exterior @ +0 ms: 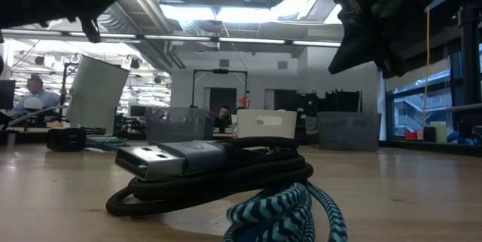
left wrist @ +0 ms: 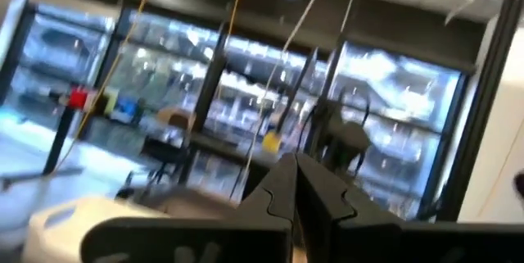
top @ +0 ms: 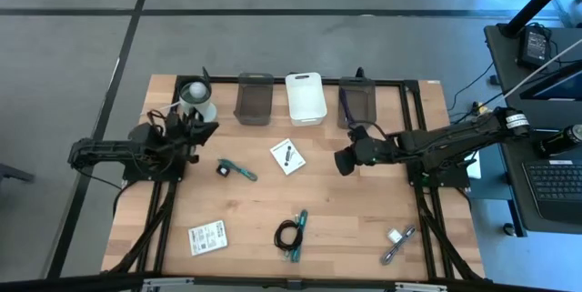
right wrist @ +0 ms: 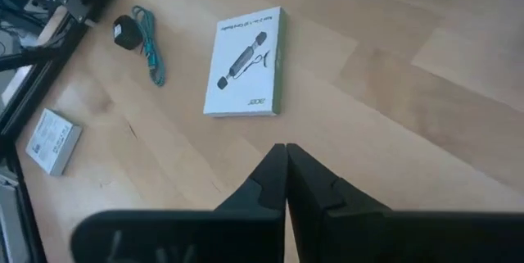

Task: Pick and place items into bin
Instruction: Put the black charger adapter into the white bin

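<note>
Two grippers, both with fingers pressed together and empty. My right gripper (top: 345, 161) hangs over the table (top: 346, 228), with the white card (top: 287, 156) toward its 9 o'clock. My left gripper (top: 202, 130) moves by the white cup (top: 195, 99). At the table's 6 o'clock edge lies the black cable (top: 289, 232); the white bin (top: 306, 97) sits at 12 o'clock.

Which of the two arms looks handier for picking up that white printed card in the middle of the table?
Probably the right. Its right gripper hangs just beside the white printed card, fingers shut, and its wrist camera looks down at a slant on the card. The left gripper is farther off, by the white cup.
</note>
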Action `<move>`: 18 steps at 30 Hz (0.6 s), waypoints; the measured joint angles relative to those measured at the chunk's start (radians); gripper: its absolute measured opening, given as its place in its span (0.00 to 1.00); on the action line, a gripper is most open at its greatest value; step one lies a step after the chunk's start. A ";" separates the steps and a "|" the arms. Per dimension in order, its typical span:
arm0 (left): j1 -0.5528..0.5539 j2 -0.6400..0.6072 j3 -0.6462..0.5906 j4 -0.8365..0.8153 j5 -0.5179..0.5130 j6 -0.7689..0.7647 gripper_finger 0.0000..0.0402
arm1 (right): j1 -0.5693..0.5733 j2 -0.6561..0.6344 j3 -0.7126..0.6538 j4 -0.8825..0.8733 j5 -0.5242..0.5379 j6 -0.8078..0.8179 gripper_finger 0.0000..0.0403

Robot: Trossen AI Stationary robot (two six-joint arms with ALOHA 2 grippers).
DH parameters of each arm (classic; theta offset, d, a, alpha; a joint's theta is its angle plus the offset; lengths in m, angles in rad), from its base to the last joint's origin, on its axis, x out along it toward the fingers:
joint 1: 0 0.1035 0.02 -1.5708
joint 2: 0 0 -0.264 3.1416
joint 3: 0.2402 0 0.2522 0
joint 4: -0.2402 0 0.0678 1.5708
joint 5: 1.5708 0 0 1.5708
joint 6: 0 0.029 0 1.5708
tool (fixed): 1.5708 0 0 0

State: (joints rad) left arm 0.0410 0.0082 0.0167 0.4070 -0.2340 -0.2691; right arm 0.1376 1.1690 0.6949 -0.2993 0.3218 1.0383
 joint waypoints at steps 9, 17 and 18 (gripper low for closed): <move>0.000 0.140 0.200 -0.152 0.000 0.066 0.00 | -0.018 0.000 0.000 0.003 0.000 -0.135 0.02; 0.000 0.493 0.467 -0.299 -0.034 0.107 0.02 | -0.018 0.000 0.001 0.002 -0.040 -0.220 0.02; 0.000 0.535 0.508 -0.342 -0.035 0.123 0.03 | -0.018 0.000 0.001 0.002 -0.053 -0.236 0.02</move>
State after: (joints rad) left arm 0.0410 0.5432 0.5249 0.0647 -0.2690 -0.1463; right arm 0.1196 1.1690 0.6960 -0.2970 0.2692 0.8024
